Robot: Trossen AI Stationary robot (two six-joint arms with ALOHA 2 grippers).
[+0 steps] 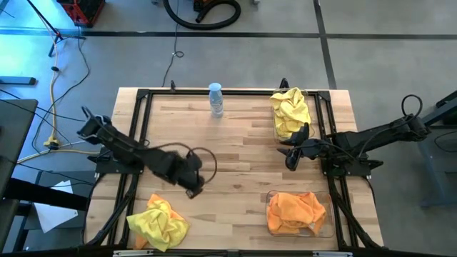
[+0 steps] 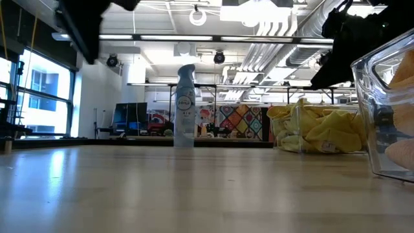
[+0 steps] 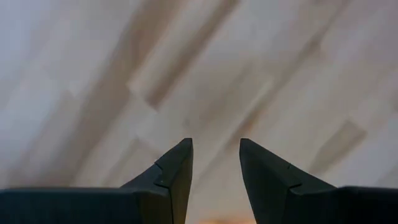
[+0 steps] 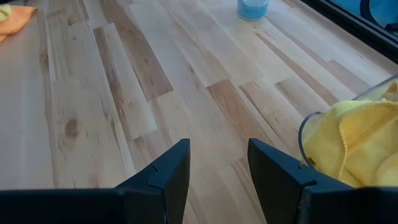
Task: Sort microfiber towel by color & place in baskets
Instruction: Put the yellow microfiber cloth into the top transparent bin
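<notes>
Microfiber towels mostly sit sorted: yellow cloths [image 1: 290, 112] fill the far basket [image 1: 277, 128] on the right side of the wooden table [image 1: 235, 157], and orange cloths [image 1: 294, 212] fill the near basket [image 1: 327, 230] on that same side. One bundle [image 1: 158, 221], yellow with a bit of orange showing at its edge, lies loose at the near left corner. The left gripper [image 1: 194, 191] hangs over bare wood just beside that bundle, fingers parted with nothing between them; the right gripper [image 1: 290, 160], also spread and empty, waits beside the yellow basket. A spray bottle [image 1: 216, 99] stands at the far edge, well apart. The step in hand looks like a pick from the loose bundle. Done well, the left gripper would pinch a raised fold of a single cloth, since the two colours may be tangled, and lift clear before crossing toward the matching basket.
</notes>
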